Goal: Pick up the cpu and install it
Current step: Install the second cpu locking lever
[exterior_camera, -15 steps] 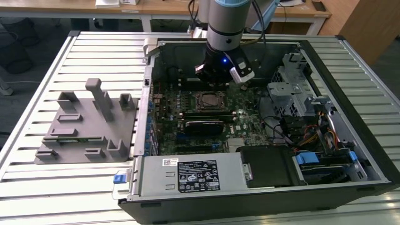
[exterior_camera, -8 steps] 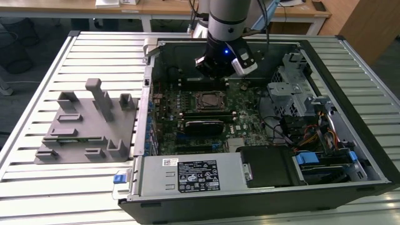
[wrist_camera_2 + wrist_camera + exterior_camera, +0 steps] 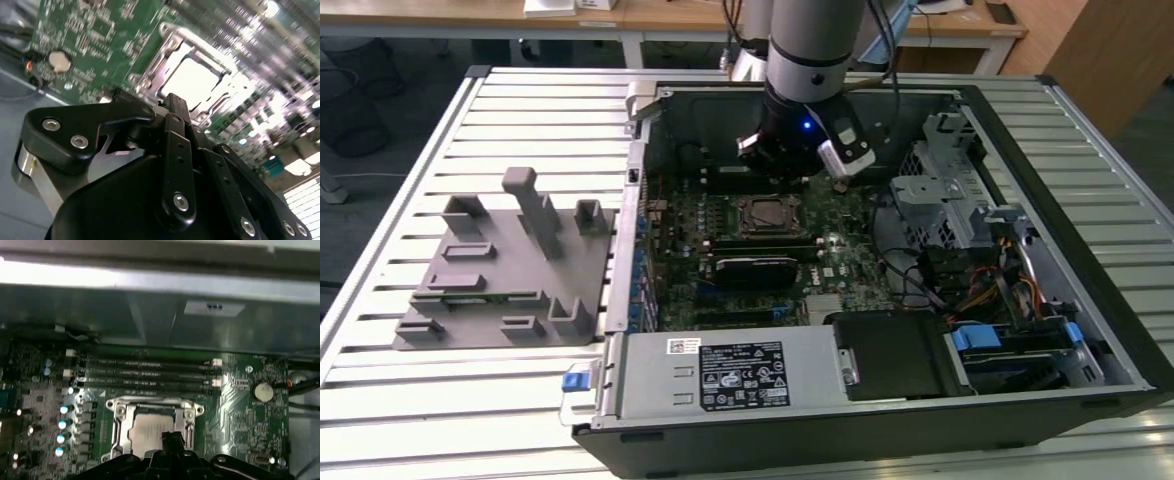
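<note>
- The open computer case [image 3: 1067, 330] lies flat, and the motherboard [image 3: 720, 290] inside it faces up.
- The socket frame [image 3: 152, 426] already holds the cpu [image 3: 150, 432], which lies flat; being square, it has no long axis. I judge placing done.
- The gripper [image 3: 172, 439] hangs just above the cpu; its fingers [image 3: 176, 150] look pressed together and hold nothing.

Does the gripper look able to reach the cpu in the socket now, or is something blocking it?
Probably yes. The gripper hangs just above the cpu, whose silvery top lies bare in the open socket frame. Nothing visible lies between them, and the memory slots sit off to one side.
</note>
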`<state>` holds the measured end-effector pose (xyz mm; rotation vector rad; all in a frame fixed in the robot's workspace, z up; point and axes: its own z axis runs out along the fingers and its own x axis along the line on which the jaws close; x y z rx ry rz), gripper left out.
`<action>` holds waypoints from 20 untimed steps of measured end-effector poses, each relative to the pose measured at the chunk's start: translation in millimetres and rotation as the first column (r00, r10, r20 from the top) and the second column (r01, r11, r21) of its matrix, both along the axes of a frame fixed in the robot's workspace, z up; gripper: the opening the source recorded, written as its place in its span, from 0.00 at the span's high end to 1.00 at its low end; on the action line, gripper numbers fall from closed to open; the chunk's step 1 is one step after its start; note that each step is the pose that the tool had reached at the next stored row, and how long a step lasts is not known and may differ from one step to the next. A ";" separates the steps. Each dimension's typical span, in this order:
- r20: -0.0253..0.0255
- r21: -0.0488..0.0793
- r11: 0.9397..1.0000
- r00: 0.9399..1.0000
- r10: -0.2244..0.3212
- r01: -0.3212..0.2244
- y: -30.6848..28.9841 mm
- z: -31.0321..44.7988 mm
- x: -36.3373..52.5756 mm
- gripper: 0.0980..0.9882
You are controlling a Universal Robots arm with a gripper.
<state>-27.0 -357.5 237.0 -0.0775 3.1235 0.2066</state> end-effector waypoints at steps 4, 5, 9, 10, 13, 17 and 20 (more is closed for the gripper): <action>-0.001 0.000 1.000 1.000 0.000 0.000 -14.3 0.0 0.0 0.99; -0.002 0.000 1.000 1.000 0.000 0.000 -17.4 0.0 0.0 0.99; -0.007 0.000 1.000 1.000 0.000 0.000 -28.0 0.0 0.2 0.99; -0.008 0.000 1.000 1.000 0.000 0.000 -30.3 0.0 0.2 0.99; -0.009 0.000 1.000 1.000 0.000 0.000 -34.5 -0.1 0.1 0.99; -0.009 0.000 1.000 1.000 0.000 0.000 -36.6 -0.3 -5.9 0.99; -0.009 0.000 1.000 1.000 0.000 0.000 -41.3 -0.3 -8.1 0.99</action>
